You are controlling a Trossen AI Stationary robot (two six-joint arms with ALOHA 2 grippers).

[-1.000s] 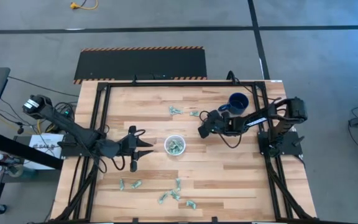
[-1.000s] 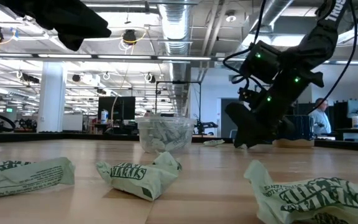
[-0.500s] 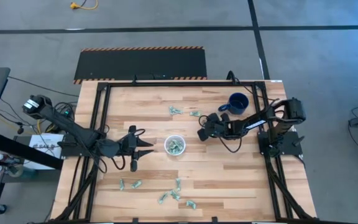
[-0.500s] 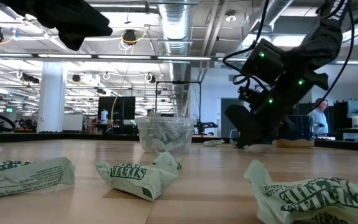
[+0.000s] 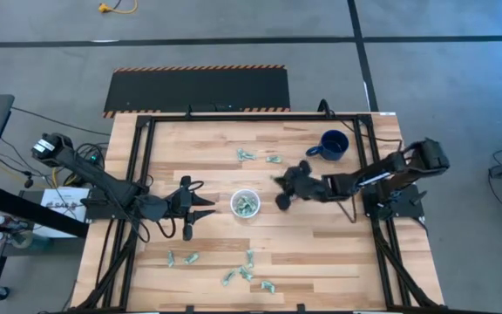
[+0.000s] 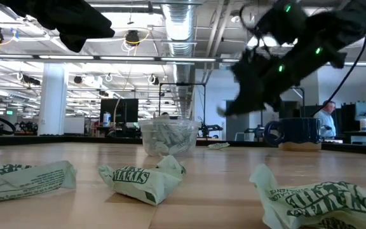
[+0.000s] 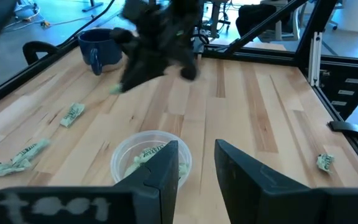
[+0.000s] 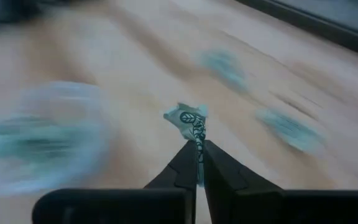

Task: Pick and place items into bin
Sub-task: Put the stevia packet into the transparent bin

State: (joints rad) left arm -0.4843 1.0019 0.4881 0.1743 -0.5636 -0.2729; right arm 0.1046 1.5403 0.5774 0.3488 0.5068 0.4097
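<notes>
High view: my right gripper (image 5: 283, 194) is a dark blur over bare wood, between the cup (image 5: 246, 204) and the blue mug (image 5: 332, 144); the fingertips can't be made out here. My left gripper (image 5: 207, 208) waits just beside the cup on its other side, jaws part open, nothing between them. Loose wrappers (image 5: 244, 272) are scattered toward the table's near edge, and two more lie beyond the cup. Clear boards around the cup.

Low view: my right gripper (image 6: 229, 109) is blurred, up off the table, beside the cup (image 6: 168, 136). The cup holds wrappers. Three wrappers (image 6: 143, 179) sit close to the lens; the outer two are cut off by the frame.

Left wrist view: my fingers (image 7: 166, 167) are apart, the cup (image 7: 149, 157) partly hidden behind them.

Right wrist view: background smeared, but my jaws are pinched tight on one wrapper (image 8: 189, 121) sticking up past the tips.
</notes>
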